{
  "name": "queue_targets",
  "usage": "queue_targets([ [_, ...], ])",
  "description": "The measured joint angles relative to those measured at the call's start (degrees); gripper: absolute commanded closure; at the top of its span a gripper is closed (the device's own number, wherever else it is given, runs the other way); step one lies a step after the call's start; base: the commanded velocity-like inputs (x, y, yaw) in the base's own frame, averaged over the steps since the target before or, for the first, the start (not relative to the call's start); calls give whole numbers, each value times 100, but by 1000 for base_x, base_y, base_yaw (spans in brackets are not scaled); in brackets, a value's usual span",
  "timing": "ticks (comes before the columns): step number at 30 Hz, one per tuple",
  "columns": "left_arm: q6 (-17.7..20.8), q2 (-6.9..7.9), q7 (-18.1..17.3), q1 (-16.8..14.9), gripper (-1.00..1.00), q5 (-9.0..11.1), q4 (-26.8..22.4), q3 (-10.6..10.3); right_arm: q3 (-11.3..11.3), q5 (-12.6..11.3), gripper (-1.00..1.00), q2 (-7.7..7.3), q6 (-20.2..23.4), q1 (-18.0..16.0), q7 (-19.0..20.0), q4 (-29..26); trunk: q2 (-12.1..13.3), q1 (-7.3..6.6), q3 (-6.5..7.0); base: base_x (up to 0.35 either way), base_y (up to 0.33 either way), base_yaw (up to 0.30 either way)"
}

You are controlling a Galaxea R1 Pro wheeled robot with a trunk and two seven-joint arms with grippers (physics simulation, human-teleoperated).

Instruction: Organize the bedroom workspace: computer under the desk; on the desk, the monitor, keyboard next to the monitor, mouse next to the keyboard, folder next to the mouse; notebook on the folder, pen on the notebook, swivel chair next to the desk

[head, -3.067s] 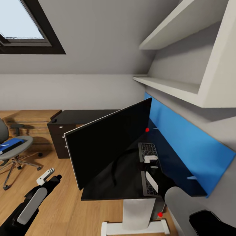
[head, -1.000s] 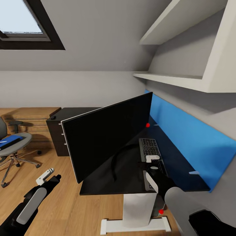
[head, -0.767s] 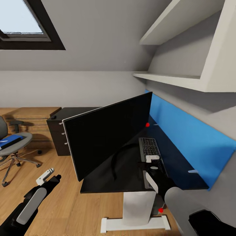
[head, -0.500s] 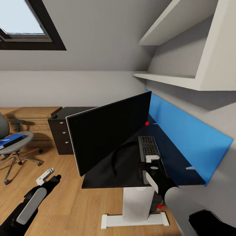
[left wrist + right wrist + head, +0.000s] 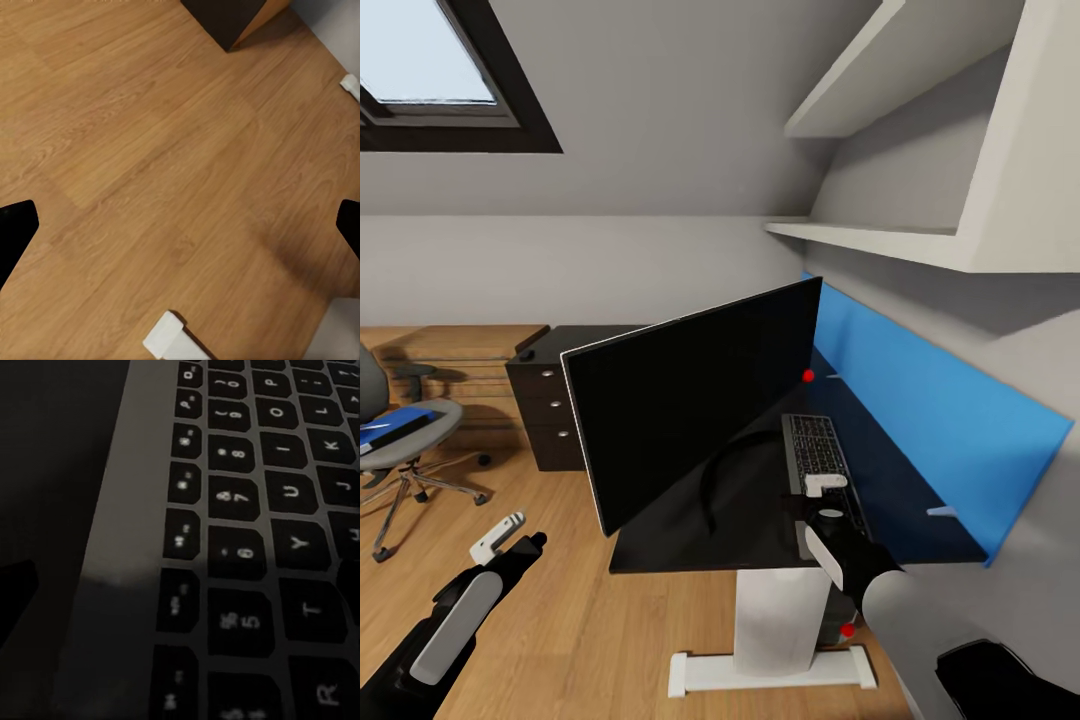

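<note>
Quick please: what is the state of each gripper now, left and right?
Left gripper: open, empty, above the wooden floor.
Right gripper: over the keyboard; cannot tell.

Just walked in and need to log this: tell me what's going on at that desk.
The robot stands at the desk. Its right gripper is down over the keyboard, which lies on the desk beside the monitor; the right wrist view looks closely along the keys. The left gripper hangs open over the wooden floor, holding nothing. The folder lies on the swivel chair, away from the desk.
</note>
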Motion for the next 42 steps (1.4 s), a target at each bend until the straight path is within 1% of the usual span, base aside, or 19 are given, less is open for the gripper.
queue_targets([
  [1, 0, 0, 6, 0, -100, -1, -2, 0, 7, 42, -100, 0, 1, -3, -4, -5, -41, 22, -17, 0, 0, 0],
  [16, 0, 0, 9, 0, -100, 18, 8, 0, 7, 52, -100, 4, 3, -3, -10, -4, -42, 22, -18, 0, 0, 0],
  [21, 0, 0, -2, 0, -100, 22, 19, 0, 10, 46, -100, 2, 1, -3, -6, -5, -42, 23, -18, -13, -9, 0],
  [29, 0, -1, -6, -1, -100, 16, 22, -8, 6, -28, -100, 2, -4, 1, 8, 3, -41, 23, -19, -113, -80, 0],
  [42, 0, -3, -6, -1, -100, 16, 22, -9, -5, -27, -100, 0, -3, 1, 5, 4, -41, 24, -19, -27, -2, 0],
])
